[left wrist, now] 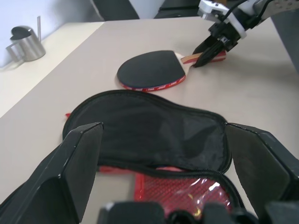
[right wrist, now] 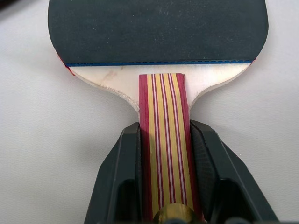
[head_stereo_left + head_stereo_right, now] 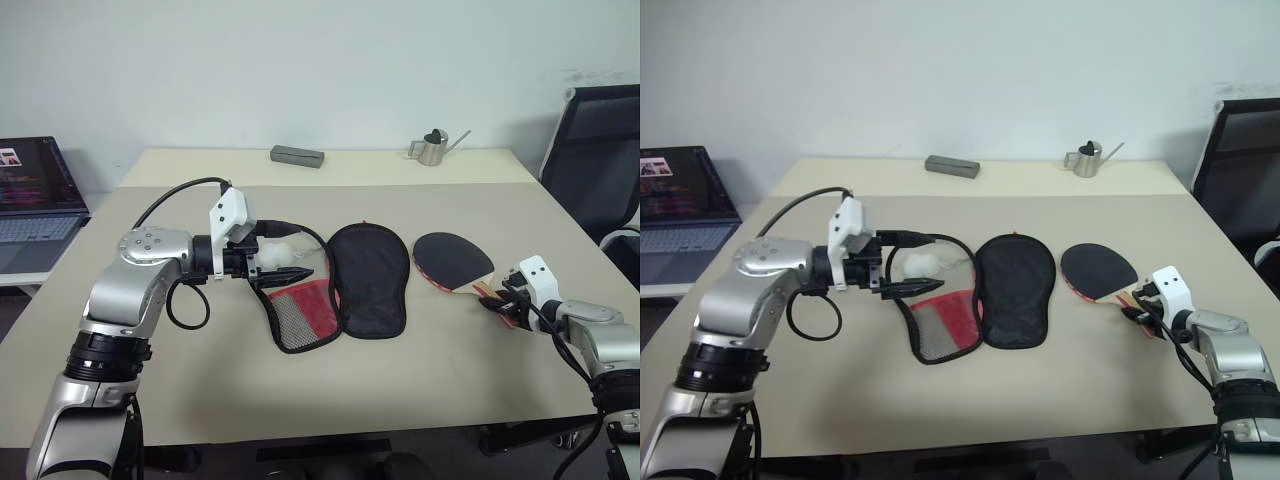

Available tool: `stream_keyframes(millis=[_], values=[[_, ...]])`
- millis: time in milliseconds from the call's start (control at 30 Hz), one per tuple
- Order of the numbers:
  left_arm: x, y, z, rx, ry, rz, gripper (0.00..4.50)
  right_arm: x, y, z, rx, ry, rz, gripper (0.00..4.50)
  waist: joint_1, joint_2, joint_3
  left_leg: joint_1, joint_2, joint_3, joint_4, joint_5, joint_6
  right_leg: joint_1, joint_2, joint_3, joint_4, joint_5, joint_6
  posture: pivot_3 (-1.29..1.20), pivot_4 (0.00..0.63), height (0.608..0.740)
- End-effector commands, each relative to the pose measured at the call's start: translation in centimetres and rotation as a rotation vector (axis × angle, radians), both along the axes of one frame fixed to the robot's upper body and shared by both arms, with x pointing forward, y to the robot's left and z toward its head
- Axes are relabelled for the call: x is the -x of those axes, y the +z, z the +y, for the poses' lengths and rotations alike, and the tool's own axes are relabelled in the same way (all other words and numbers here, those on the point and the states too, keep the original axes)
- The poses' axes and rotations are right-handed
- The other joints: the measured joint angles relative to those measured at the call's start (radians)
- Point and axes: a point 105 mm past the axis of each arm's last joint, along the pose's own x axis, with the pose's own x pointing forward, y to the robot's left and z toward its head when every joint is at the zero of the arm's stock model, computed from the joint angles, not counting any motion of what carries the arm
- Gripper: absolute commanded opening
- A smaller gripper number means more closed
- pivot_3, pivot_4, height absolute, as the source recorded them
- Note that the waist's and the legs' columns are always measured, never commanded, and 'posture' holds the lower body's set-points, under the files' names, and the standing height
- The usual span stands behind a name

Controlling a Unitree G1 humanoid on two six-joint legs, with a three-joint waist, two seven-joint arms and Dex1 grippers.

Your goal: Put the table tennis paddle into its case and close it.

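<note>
Right gripper (image 2: 164,154) clamped on the handle of the paddle (image 3: 453,258), flat on the table (image 3: 420,380) just right of the open case (image 3: 340,290); left gripper (image 3: 902,275) wide at the case; pickup step, next lift toward case.

The table (image 3: 300,390) is bare across the lower part of the frame, giving open passage below the case (image 3: 368,278). Between the case's open black flap and the table tennis paddle (image 3: 452,259) to its right runs a narrow bare strip. At upper centre, a grey box (image 3: 297,156) and a metal watering can (image 3: 432,149) stand well apart from both.
</note>
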Motion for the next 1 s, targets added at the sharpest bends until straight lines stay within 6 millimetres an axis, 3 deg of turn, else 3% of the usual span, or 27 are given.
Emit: stream_keyframes(millis=[33,267,500,600,767,1000], values=[[-0.1,1.2,1.2,-0.001,0.045,-0.058,4.50,0.2,-0.2,0.4,0.012,-0.023,0.013,1.09,0.000,0.000,0.000,0.000,0.000,0.000,0.000,0.000,0.000,0.000,0.000,0.000,0.000,0.000,0.000,0.00,0.150,0.740],[0.0,1.4,4.8,-0.011,0.164,-0.068,4.50,-0.4,4.5,1.0,-0.067,-0.127,-0.076,1.09,0.002,0.007,0.005,-0.001,0.000,0.000,0.000,0.000,0.000,-0.003,-0.002,0.000,0.001,0.000,0.000,0.00,0.150,0.740],[1.1,2.0,5.2,0.018,0.135,-0.059,4.50,1.1,7.9,1.6,-0.081,-0.114,-0.091,1.09,0.010,0.007,0.006,-0.005,-0.001,-0.001,-0.002,0.000,0.000,-0.011,-0.005,-0.001,0.000,0.001,0.001,0.00,0.150,0.740],[0.9,2.0,5.9,0.006,0.158,-0.062,4.50,1.8,9.0,3.0,-0.122,-0.090,-0.090,1.09,0.014,0.007,0.005,-0.005,-0.001,0.000,-0.002,0.000,0.000,-0.011,-0.005,-0.001,-0.001,0.000,0.001,0.00,0.150,0.740],[0.2,2.7,7.2,-0.003,0.199,-0.081,4.50,3.0,9.3,7.4,-0.186,-0.005,-0.055,1.09,0.014,0.006,0.005,-0.004,0.000,0.000,-0.004,0.000,0.000,-0.011,-0.005,-0.001,0.000,0.000,0.001,0.00,0.150,0.740],[-0.5,3.9,8.0,-0.011,0.205,-0.106,4.50,1.7,7.5,12.0,-0.240,-0.035,-0.012,1.09,0.014,0.005,0.006,-0.004,-0.001,0.000,-0.004,0.000,0.000,-0.014,-0.005,-0.001,0.000,0.001,0.001,0.00,0.150,0.740]])
